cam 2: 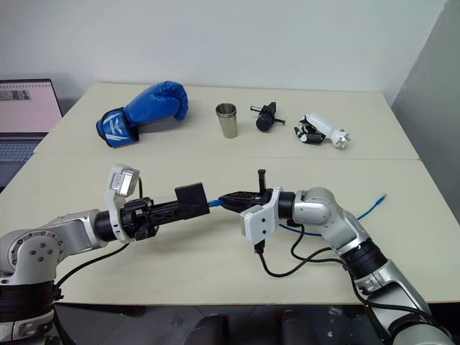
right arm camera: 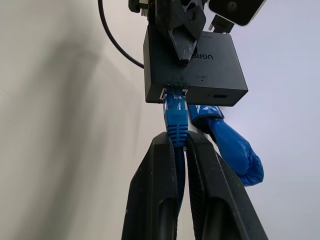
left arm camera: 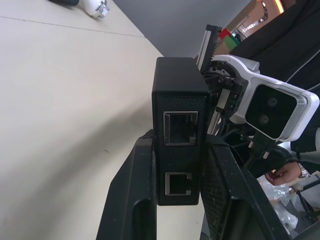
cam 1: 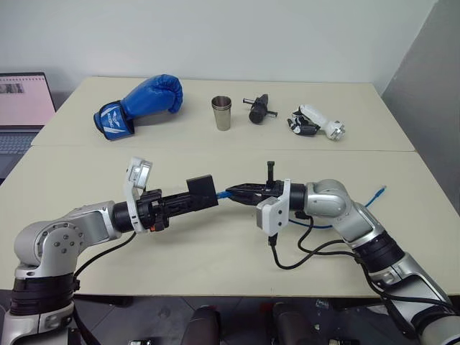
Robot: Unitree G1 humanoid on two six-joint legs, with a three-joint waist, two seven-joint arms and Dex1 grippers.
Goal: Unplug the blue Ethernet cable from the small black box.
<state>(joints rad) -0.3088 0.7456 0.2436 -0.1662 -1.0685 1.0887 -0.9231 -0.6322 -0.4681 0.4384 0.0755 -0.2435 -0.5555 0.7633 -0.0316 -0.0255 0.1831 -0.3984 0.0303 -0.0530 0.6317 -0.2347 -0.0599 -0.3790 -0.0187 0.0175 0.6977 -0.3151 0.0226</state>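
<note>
a: so, state check. left gripper (cam 1: pixel 188 202) is clamped on the small black box (cam 1: pixel 202 188), held above the near table (cam 1: pixel 215 251) around its middle. in the left wrist view the box (left arm camera: pixel 180 125) sits squeezed between both fingers (left arm camera: pixel 131 200), two empty ports facing that camera.

b: and the right side?

a: right gripper (right arm camera: pixel 181 142) is pinched together on the blue ethernet cable (right arm camera: pixel 176 120), just behind the plug boot. plug looks seated in the box's port (right arm camera: pixel 172 92). the rest of the cable trails right, its free end (cam 1: pixel 379 190) lying on the table near the right edge.

b: risks from here?

a: judgement only. first, the fingers hold the boot, not the latch tab, so a straight pull may drag against the latch and the fingers may slide off along the cord. second, the box is gripped on smooth flat faces; a hard tug could twist or slip it out of the left fingers. third, pulling off-axis could strain the port.

b: counts?

a: one box, one blue cable, two grippers. on the far table: one blue boxing glove (cam 1: pixel 140 104), one metal cup (cam 1: pixel 222 113), one black cylindrical tool (cam 1: pixel 259 109), one white and black part (cam 1: pixel 316 122). one laptop (cam 1: pixel 21 108) at far left.
</note>
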